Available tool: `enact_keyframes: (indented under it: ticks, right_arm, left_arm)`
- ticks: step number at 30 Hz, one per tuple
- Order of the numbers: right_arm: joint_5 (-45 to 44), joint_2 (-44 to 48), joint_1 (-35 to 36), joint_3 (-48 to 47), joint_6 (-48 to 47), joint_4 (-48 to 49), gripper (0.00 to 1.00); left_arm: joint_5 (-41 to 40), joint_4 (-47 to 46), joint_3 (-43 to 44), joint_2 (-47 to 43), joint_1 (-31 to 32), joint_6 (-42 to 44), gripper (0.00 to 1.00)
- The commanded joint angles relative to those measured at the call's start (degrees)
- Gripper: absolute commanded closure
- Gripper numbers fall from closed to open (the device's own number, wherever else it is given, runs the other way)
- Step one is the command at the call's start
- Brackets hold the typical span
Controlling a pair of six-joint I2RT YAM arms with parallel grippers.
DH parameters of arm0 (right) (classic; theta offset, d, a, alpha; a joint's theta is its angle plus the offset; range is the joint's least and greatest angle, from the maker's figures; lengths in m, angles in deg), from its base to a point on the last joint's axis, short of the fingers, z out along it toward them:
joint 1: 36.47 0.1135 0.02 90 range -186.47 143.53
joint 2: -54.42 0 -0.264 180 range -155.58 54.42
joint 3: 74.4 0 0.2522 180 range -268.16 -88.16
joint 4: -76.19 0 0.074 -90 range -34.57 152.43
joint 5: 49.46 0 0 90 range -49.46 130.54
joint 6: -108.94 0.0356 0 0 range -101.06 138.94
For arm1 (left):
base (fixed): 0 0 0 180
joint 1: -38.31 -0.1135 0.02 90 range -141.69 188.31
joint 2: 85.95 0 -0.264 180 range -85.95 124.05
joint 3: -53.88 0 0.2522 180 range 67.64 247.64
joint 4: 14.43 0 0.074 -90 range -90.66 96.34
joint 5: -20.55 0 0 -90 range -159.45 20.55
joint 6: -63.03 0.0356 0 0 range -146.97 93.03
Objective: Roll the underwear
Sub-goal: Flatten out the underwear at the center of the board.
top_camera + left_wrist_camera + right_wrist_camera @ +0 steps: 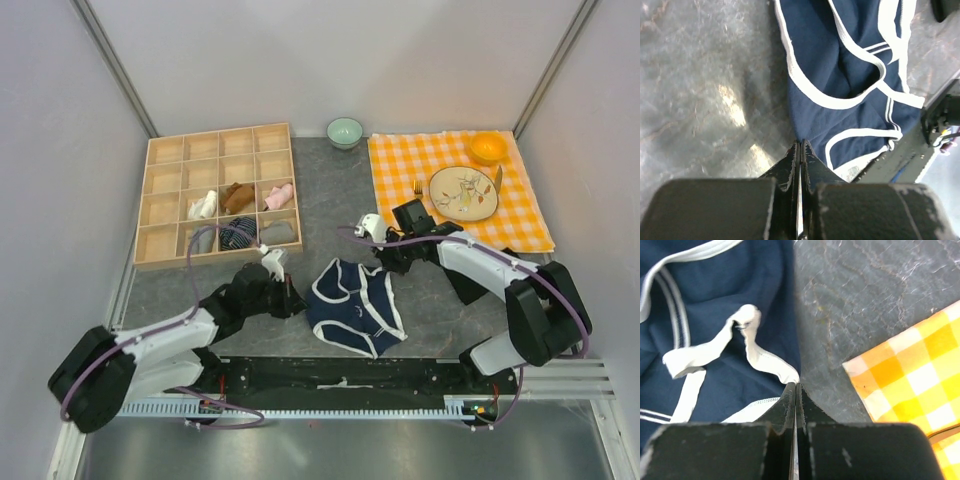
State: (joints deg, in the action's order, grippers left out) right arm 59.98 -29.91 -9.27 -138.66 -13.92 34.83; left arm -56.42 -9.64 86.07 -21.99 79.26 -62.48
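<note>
Nearest the arm bases, the underwear (355, 305) lies spread but rumpled on the grey worktop (330, 200), navy with white trim, between the two grippers. The left gripper (298, 300) sits low at its left edge. In the left wrist view its fingers (790, 165) are pressed together with no gap, their tips meeting the hem of the underwear (840, 70); whether any cloth is pinched between them cannot be told. The right gripper (385, 264) reaches to the garment's far right corner. In the right wrist view its fingers (787, 400) are likewise closed tight, tips just at the white trim of the underwear (715, 295), with bare worktop (865, 290) beside them and a corner of the checked cloth (910, 370) near. Farther back on the left stands a wooden divider box (220, 133) with several rolled garments in its compartments. On the right the orange checked cloth (400, 165) carries a plate (463, 192) and an orange bowl (488, 147). A pale green bowl (345, 131) sits between the box and the cloth, at the far edge.
</note>
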Motion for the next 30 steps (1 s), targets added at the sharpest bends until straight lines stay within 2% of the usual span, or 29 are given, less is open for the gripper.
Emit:
enact_keyframes:
  ticks: [1,6,7,9,10,12,13,15,17,19,20,21,25,26,28,30]
  right_arm:
    - [-1.15,-3.37,-0.22,-4.24,10.6,6.14,1.0]
    - [-5.2,-10.31,-0.31,-8.29,15.11,8.35,0.99]
    - [-4.86,-10.85,-0.39,-9.17,15.02,8.09,0.89]
    - [-3.01,-10.77,-0.4,-9.44,13.62,7.21,0.76]
    - [-2.92,-10.15,-0.39,-9.18,13.0,6.86,0.68]
    - [-2.31,-7.0,-0.66,-8.74,10.91,6.24,0.6]
    - [-2.04,-5.77,-1.09,-8.04,10.19,6.06,0.53]
    - [0.84,-2.34,-1.36,-7.42,7.13,5.01,0.46]
    - [2.52,0.03,-2.06,-6.81,5.62,2.73,0.43]
    - [6.9,1.53,-3.02,-6.89,3.25,-0.42,0.42]
    - [8.06,1.98,-3.64,-7.07,3.33,-1.23,0.42]
    - [9.55,2.33,-4.52,-7.15,3.33,-1.93,0.43]
    - [18.24,3.65,-11.8,-8.03,1.85,-6.93,0.43]
    - [19.05,4.0,-12.86,-8.12,1.49,-7.82,0.43]
    - [21.15,4.53,-15.93,-8.03,0.79,-9.4,0.43]
    - [23.01,4.71,-17.26,-7.95,-0.09,-10.37,0.43]
  left_arm:
    - [-3.28,-4.21,-7.43,-10.6,1.15,-10.8,0.98]
    - [-3.28,-3.86,-10.17,-13.43,1.33,-12.66,0.92]
    - [-2.93,-3.86,-10.26,-13.08,1.24,-12.48,0.82]
    - [-2.93,-2.55,-9.74,-13.25,1.33,-11.34,0.7]
    - [-3.37,-1.58,-8.6,-13.6,1.33,-10.9,0.61]
    - [-3.98,1.57,-7.28,-15.79,1.33,-8.8,0.53]
    - [-4.86,2.81,-5.8,-16.67,1.33,-7.83,0.51]
    - [-5.48,5.27,-3.07,-18.43,1.33,-4.06,0.48]
    - [-5.48,5.63,-1.13,-18.35,1.24,1.45,0.46]
    - [-3.82,4.58,2.12,-15.55,1.33,5.95,0.44]
    - [-2.77,3.62,3.26,-13.71,1.33,11.11,0.43]
    - [-1.8,2.57,5.36,-9.78,1.33,13.25,0.43]
    - [5.67,-8.32,10.64,3.86,2.81,25.11,0.43]
    - [6.03,-8.25,12.57,6.58,2.99,30.97,0.42]
    - [8.3,-5.81,19.86,15.78,3.35,36.97,0.42]
    - [8.67,0.42,27.83,21.53,3.7,44.27,0.42]
